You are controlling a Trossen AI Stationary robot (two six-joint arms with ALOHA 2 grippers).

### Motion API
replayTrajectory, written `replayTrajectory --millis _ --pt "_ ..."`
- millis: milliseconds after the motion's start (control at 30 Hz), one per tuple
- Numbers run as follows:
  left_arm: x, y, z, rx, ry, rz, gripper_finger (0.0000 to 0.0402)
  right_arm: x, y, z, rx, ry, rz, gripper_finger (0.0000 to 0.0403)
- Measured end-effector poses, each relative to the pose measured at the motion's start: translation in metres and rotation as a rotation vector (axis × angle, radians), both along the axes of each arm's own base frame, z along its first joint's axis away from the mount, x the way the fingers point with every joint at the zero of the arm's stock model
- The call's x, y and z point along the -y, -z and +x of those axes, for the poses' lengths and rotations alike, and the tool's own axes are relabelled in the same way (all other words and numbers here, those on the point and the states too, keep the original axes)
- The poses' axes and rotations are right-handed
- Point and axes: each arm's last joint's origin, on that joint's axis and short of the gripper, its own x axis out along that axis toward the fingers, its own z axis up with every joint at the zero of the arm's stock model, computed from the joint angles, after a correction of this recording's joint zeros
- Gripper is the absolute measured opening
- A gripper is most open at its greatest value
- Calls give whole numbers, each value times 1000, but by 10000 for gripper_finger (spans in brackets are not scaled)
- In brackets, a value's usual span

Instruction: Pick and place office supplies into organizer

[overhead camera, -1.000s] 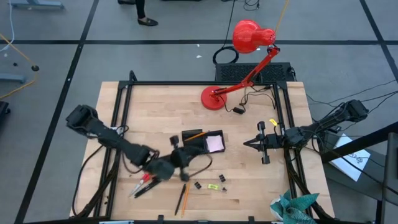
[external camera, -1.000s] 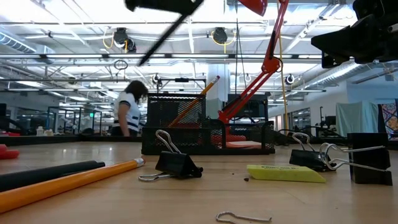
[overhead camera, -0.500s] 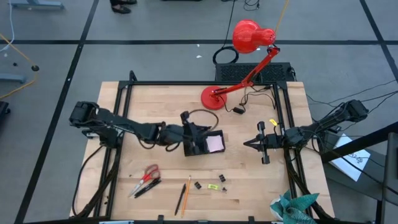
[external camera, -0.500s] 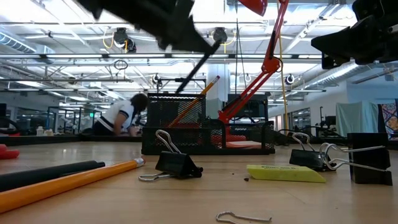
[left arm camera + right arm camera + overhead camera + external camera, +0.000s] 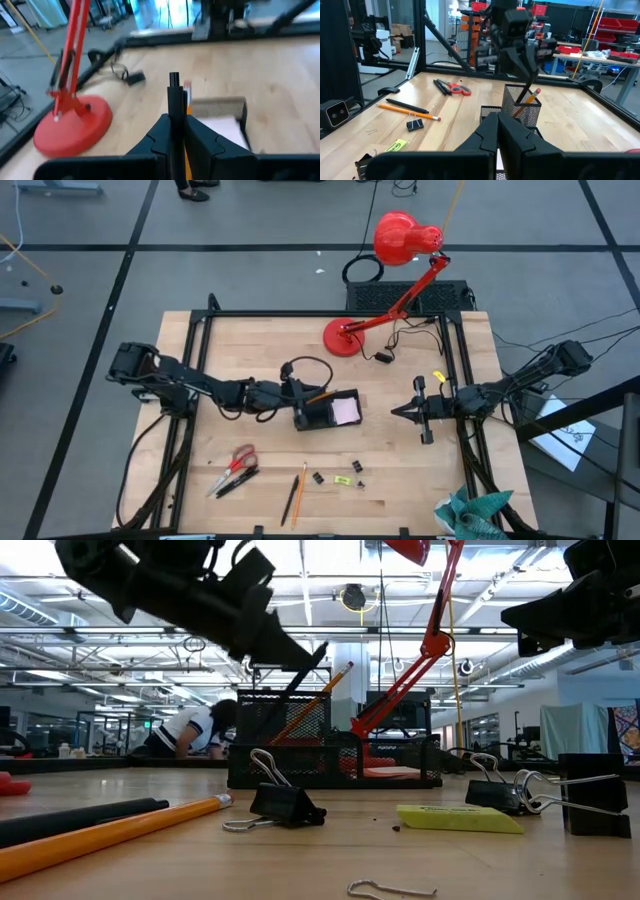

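Grasping a dark pen [image 5: 173, 95], the left claw [image 5: 297, 402] is held over the organizer [image 5: 335, 418] for insertion; the right claw [image 5: 400, 411] is kept clenched, empty, at the bench's right.

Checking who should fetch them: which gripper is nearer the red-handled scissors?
Left. The left gripper is at the organizer, up-table from the red-handled scissors; the right gripper waits farther off, beyond the organizer.
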Motion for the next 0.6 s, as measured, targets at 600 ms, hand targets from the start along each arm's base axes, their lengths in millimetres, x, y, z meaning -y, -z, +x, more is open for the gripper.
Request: replayTrajectory --millis 600 --pt "-1 26 -21 6 26 -74 42 0 -1 0 9 2 -24 4"
